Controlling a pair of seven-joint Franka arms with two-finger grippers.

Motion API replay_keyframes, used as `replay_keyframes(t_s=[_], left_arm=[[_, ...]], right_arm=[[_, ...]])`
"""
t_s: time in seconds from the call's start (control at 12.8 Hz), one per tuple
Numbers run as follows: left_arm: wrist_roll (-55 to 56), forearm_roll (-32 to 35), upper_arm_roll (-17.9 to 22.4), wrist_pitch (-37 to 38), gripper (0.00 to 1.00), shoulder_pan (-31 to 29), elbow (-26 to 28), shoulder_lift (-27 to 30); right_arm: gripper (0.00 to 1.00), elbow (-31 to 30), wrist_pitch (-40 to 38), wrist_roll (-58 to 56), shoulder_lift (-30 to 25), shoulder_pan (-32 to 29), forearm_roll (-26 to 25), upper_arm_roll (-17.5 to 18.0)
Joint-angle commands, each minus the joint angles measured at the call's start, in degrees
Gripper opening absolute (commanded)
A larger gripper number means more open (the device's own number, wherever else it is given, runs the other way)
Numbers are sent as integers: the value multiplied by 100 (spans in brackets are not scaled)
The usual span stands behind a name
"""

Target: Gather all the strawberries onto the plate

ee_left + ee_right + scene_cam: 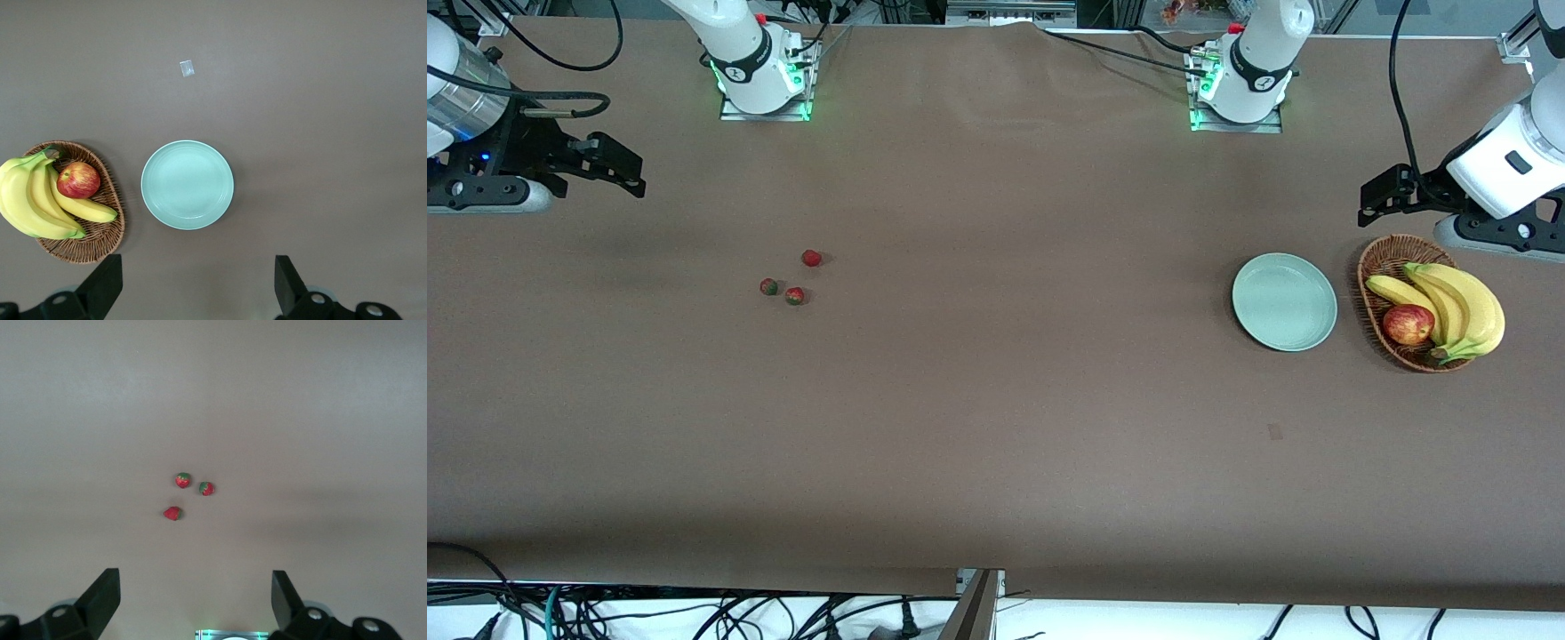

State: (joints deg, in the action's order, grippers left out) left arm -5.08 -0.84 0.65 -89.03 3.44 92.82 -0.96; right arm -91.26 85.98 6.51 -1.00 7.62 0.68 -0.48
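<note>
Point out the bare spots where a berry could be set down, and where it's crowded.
The plate is bare. Open brown table stretches between the three strawberries and the plate. Crowded: the basket, full of bananas and an apple, beside the plate.

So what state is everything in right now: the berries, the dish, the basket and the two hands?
strawberries: three, loose on the table, none collected
plate: empty, beside the basket
basket: holds bananas and an apple
left hand: open, holds nothing
right hand: open, holds nothing
</note>
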Motion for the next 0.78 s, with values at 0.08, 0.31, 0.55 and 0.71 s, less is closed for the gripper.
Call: replay_keyframes(t_s=[0.08,0.31,0.55,0.71], left_arm=[[-63,-65,14,-9,100,7,-36,34],[-63,-65,14,-9,100,7,-36,-1],[-63,-65,14,-9,100,7,-36,-1],[-63,-56,14,-9,100,16,-44,-1]], right_arm=[[100,20,-11,0,-32,-33,37,40],[100,117,7,-70,47,-24,-68,13],[100,117,-2,-71,82,-15,-262,22],[100,117,-11,-10,82,-41,-245,13]])
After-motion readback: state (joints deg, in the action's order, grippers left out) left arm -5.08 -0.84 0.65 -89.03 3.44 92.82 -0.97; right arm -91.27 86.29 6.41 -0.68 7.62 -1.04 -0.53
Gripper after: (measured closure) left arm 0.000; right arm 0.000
